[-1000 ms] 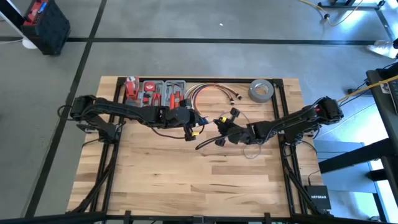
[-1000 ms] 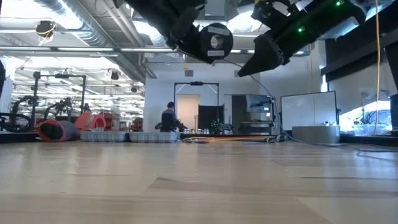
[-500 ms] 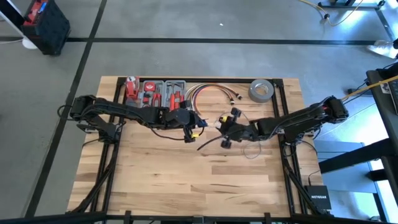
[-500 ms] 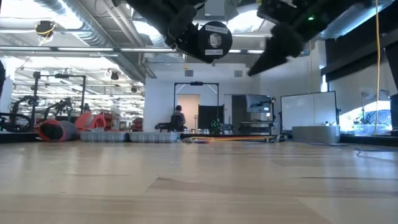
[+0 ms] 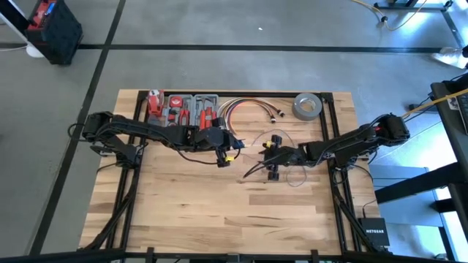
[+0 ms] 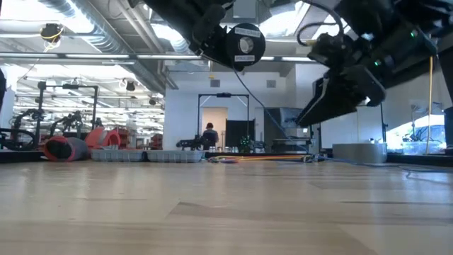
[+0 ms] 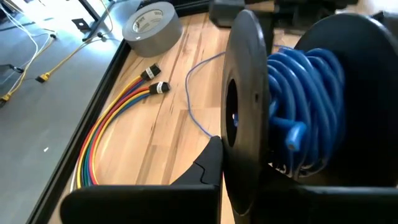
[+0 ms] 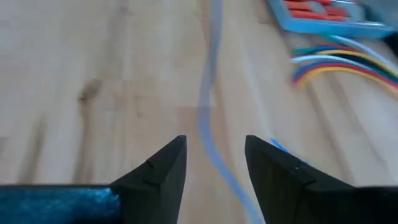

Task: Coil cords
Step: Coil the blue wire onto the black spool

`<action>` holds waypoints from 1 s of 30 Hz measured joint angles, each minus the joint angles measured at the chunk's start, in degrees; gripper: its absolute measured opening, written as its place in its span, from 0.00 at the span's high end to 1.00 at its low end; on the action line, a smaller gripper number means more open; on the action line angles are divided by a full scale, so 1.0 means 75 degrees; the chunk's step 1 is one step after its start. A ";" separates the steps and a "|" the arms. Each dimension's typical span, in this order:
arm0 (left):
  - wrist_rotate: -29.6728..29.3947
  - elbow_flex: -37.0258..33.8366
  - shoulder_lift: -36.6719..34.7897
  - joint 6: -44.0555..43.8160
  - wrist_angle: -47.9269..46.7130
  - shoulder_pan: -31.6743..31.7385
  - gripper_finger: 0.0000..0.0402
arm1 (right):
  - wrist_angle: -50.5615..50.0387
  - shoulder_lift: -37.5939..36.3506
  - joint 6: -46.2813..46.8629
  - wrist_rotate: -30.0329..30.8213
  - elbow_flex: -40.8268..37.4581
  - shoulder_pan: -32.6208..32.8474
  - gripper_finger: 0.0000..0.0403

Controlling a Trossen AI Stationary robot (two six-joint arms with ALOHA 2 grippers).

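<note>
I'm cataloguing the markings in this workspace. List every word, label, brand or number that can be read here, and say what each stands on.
"NETGEAR": on the black box on the table's right near corner, high view.
Print on the grey tape roll's inner core, left wrist view: too blurred to read.
Label on the round black spool hanging over the table, low view: too small to read.
No other text is visible.

Mostly bare wood along the table's (image 5: 190,212) near half; far edge crowded: tool tray (image 5: 183,108), cables (image 5: 245,109), tape roll (image 5: 308,107).
</note>
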 joint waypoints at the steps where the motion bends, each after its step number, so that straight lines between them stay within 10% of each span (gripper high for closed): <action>1: -0.0001 0.0000 0.0000 -0.0020 0.0027 0.0005 1.00 | 0.0346 0.0044 -0.0103 -0.0208 -0.0146 -0.0065 0.58; 12: -0.0001 0.0000 0.0003 0.0001 0.0168 -0.0002 1.00 | 0.1330 0.1006 -0.0374 -0.0411 -0.0387 -0.0574 0.62; 20: -0.0005 0.0000 0.0006 0.0163 0.0135 -0.0066 1.00 | 0.1216 0.1186 -0.0566 -0.0216 -0.0254 -0.0566 0.96; 30: -0.0004 -0.0131 0.0006 0.0325 0.0001 -0.0154 1.00 | -0.0092 -0.0578 0.0355 0.1076 0.0090 -0.0557 0.98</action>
